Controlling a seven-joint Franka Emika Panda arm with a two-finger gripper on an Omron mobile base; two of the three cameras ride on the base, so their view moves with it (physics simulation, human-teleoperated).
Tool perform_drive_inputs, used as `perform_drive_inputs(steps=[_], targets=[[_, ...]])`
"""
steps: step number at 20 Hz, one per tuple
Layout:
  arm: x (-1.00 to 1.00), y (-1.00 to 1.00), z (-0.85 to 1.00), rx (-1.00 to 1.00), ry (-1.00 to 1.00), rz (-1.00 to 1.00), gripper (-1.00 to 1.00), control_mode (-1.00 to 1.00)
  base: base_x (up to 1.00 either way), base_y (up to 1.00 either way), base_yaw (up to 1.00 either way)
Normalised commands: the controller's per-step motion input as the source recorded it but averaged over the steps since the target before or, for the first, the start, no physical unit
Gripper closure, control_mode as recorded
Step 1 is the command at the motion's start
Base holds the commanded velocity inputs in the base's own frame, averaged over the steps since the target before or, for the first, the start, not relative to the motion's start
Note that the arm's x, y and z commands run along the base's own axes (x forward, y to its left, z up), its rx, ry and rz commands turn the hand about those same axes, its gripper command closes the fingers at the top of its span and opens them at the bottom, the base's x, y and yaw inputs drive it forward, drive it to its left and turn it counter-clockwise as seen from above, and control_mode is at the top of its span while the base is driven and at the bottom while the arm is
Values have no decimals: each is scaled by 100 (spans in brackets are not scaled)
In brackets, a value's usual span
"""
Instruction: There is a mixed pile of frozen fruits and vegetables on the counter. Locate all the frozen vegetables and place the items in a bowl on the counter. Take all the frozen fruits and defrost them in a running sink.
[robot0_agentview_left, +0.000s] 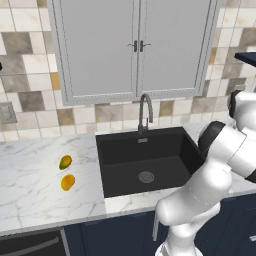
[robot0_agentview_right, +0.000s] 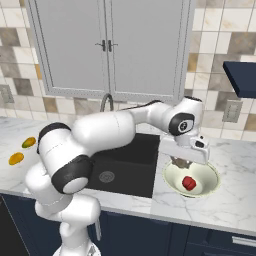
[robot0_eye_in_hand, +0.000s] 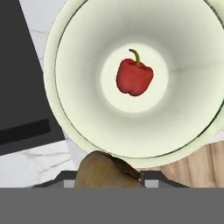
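Gripper (robot0_agentview_right: 181, 162) clamped on one brown mushroom (robot0_eye_in_hand: 107, 170), hovering above one pale bowl (robot0_agentview_right: 210, 186) holding one red pepper (robot0_eye_in_hand: 134, 77). Two mangoes (robot0_agentview_left: 65, 162) lie left of one black sink (robot0_agentview_left: 120, 150) on counter (robot0_agentview_left: 30, 185).

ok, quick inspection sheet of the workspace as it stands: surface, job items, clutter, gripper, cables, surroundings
surface: white marble counter with grey veins, over dark navy cabinets.
job's things: red pepper lies in the middle of the pale bowl, right of the sink. Two yellow-orange fruits lie apart on the counter left of the sink. Brown lump is in the gripper.
clutter: none seen on the counter.
grippers: gripper shut on the brown lump, above the bowl's near rim.
cables: nothing seen.
surroundings: black basin, no water visible; dark gooseneck faucet; tiled wall; grey wall cupboard, doors closed.
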Motion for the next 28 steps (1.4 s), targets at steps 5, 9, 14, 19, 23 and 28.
perform_drive_inputs(steps=[5,9,14,19,23,28], targets=[[10,-14,-31,0,-7,1,100,-100,0,0,0],[18,-4,-35,-3,-8,4,100,-100,0,0,0],[15,-6,-31,-5,-4,4,100,-100,0,0,0],[6,-8,-24,-2,-1,2,100,-100,0,0,0],[2,-3,-15,0,0,1,100,-100,0,0,0],[2,-1,-13,0,0,0,-100,-100,0,0,0]])
